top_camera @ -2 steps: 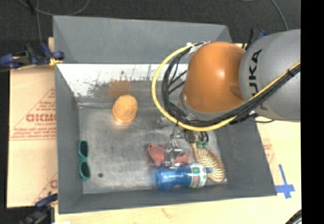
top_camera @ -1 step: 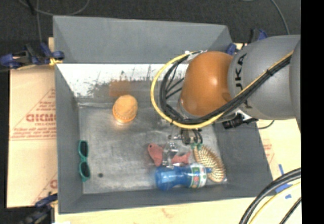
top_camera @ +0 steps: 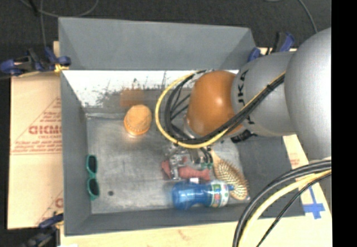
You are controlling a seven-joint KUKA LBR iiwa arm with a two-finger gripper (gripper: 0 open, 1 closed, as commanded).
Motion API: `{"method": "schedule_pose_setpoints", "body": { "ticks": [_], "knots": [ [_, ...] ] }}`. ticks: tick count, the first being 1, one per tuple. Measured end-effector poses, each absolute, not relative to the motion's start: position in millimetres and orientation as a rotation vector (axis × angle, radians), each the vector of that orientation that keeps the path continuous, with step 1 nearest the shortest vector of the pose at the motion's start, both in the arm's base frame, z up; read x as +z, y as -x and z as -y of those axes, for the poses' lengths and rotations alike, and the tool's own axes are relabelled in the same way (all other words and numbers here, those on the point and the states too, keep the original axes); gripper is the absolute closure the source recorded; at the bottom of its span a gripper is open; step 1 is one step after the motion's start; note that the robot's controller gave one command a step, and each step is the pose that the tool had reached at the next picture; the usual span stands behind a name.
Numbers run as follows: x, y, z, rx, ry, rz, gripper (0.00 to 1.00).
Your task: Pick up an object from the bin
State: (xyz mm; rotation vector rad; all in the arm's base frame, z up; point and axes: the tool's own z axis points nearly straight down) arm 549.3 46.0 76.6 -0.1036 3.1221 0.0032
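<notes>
My gripper (top_camera: 179, 166) reaches down into the front right part of the bin, its metal fingers just below the orange wrist cover. The fingertips sit over a small red-brown object (top_camera: 189, 173) lying on the bin floor; whether they close on it is hidden. Right in front of that lies a blue plastic bottle (top_camera: 199, 195) on its side with a green and white label. A tan wooden hairbrush (top_camera: 231, 176) lies to the right of the gripper, touching the bottle's end.
An orange ribbed round object (top_camera: 138, 119) sits near the back wall left of the arm. A pair of teal sunglasses (top_camera: 91, 175) lies along the left wall. The arm and its cables cover the bin's right side.
</notes>
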Motion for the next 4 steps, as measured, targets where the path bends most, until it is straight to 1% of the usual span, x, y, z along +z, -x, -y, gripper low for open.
{"method": "schedule_pose_setpoints", "body": {
  "ticks": [1,2,3,4],
  "knots": [
    [76.6,-549.3,-46.1,0.004,0.103,-3.122,1.0],
    [121.4,-551.1,-35.4,-0.002,0.205,-3.135,1.0],
    [151.2,-538.8,6.8,0.002,0.032,-3.139,1.0],
    [351.6,-577.4,-13.5,-0.003,0.232,-3.118,1.0]
  ]
}}
